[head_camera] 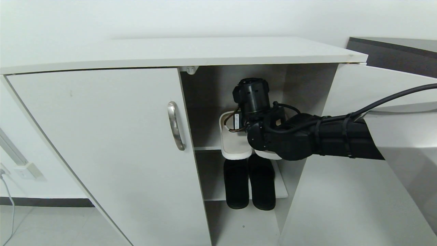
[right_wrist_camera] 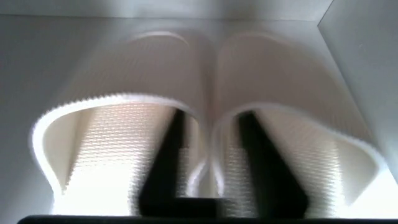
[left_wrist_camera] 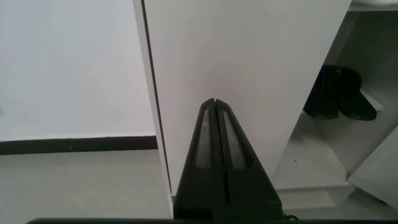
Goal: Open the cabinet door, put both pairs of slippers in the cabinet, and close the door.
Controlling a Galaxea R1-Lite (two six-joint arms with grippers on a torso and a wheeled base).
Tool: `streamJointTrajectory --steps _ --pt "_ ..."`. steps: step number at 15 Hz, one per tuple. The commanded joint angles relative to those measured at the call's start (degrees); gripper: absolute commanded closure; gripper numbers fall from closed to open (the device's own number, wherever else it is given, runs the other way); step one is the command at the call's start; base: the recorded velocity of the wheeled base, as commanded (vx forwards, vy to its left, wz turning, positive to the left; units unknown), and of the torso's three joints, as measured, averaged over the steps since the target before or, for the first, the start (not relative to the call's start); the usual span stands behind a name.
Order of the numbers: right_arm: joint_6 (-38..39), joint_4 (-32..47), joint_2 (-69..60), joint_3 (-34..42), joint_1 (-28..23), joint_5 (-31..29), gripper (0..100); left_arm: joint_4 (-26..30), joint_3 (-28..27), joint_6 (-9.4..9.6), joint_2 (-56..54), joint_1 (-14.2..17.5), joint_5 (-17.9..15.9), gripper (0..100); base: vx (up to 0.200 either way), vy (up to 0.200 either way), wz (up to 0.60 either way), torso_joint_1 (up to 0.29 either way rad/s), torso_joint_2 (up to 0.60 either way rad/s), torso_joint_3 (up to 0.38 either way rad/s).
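The cabinet (head_camera: pixel 205 51) has its right door (head_camera: pixel 341 191) swung open and its left door (head_camera: pixel 102 143) closed. A pair of black slippers (head_camera: pixel 249 184) lies on the lower shelf, also seen as black slippers (left_wrist_camera: pixel 341 93). My right arm (head_camera: pixel 300 136) is inside the cabinet at the upper shelf, with white slippers (head_camera: pixel 235 147) under its wrist. My right gripper (right_wrist_camera: pixel 211 118) has one finger inside each white slipper (right_wrist_camera: pixel 124 124) and is open around their inner walls. My left gripper (left_wrist_camera: pixel 214 102) is shut and empty, low in front of the closed left door (left_wrist_camera: pixel 249 62).
A metal handle (head_camera: pixel 175 125) sits on the closed door's right edge. The open door stands at the right of the opening, close beside my right arm. A wall socket (head_camera: pixel 24 171) and cable are at the far left, above the tiled floor (left_wrist_camera: pixel 81 186).
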Motion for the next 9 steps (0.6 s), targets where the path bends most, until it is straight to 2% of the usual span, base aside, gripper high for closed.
streamJointTrajectory --steps 1,9 --pt "0.01 0.04 -0.19 0.85 0.15 -0.01 0 -0.01 0.00 -0.03 0.00 0.00 0.01 100 0.000 0.000 0.00 0.000 0.00 0.000" --pt "0.18 -0.48 -14.69 16.32 6.04 -0.62 0 -0.01 0.00 -0.03 0.00 0.00 0.01 100 0.000 0.000 0.00 0.000 0.00 0.000"
